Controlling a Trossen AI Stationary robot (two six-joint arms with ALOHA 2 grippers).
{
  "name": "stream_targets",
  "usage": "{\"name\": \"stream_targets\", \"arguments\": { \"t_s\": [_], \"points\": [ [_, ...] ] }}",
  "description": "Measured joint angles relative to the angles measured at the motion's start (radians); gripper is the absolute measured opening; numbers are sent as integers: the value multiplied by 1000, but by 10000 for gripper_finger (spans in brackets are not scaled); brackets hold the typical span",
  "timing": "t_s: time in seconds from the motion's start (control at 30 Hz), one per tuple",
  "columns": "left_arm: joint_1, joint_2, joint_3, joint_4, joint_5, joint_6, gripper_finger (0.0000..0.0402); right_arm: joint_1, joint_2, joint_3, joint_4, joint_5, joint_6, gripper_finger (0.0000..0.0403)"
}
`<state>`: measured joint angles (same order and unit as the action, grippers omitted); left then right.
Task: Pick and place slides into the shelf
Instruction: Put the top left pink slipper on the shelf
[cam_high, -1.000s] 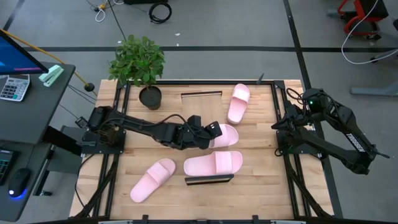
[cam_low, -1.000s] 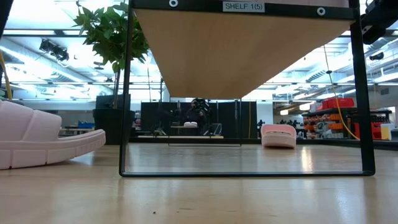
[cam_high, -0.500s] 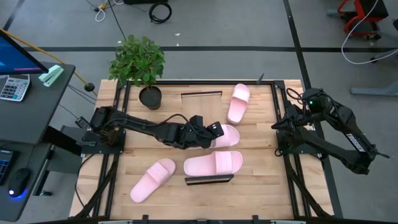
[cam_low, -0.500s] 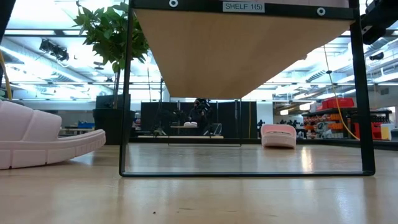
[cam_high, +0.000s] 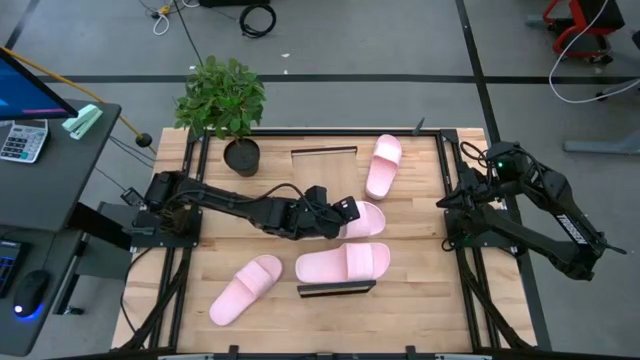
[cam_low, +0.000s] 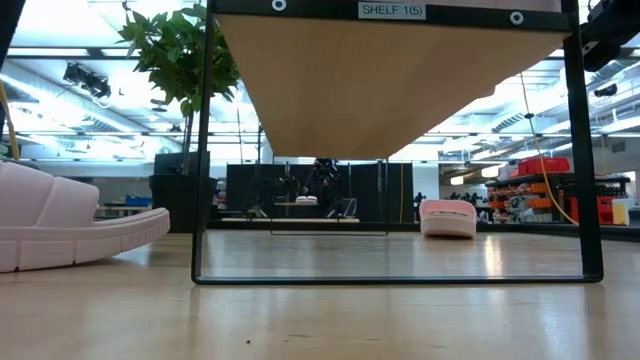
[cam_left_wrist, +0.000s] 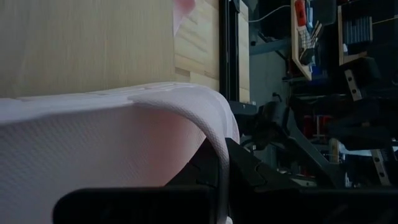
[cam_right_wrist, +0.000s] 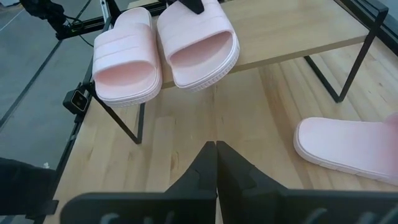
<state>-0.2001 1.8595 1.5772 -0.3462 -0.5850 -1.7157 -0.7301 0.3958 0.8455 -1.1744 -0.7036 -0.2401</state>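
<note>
1. At shelf (cam_right_wrist: 292, 37) top: can't tell if left arm (cam_high: 240, 205) jaws pinch or have let go; they sit at the strap of a slide (cam_high: 362, 216).
2. Chg: arm crept a bit toward shelf over last sec, now approx. still. Slide lies flat on the board, so placement looks nearly done.
3. Second slide (cam_high: 345, 264) beside it on shelf; two others (cam_high: 384, 165) (cam_high: 246, 288) on worktop (cam_high: 420, 300).
4. Left arm stretched high above worktop.
5. Right arm (cam_high: 530, 215) waits at its edge, jaws pressed together.
</note>
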Motion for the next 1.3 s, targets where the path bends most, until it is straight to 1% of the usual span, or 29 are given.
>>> {"name": "stream_targets", "arguments": {
  "t_s": [1.0,1.3],
  "points": [
    [-11,0,0,-43,3,2,12,0,0,0,0,0,1,0],
    [-18,0,0,-23,6,-2,12,0,0,0,0,0,1,0]
  ]
}}
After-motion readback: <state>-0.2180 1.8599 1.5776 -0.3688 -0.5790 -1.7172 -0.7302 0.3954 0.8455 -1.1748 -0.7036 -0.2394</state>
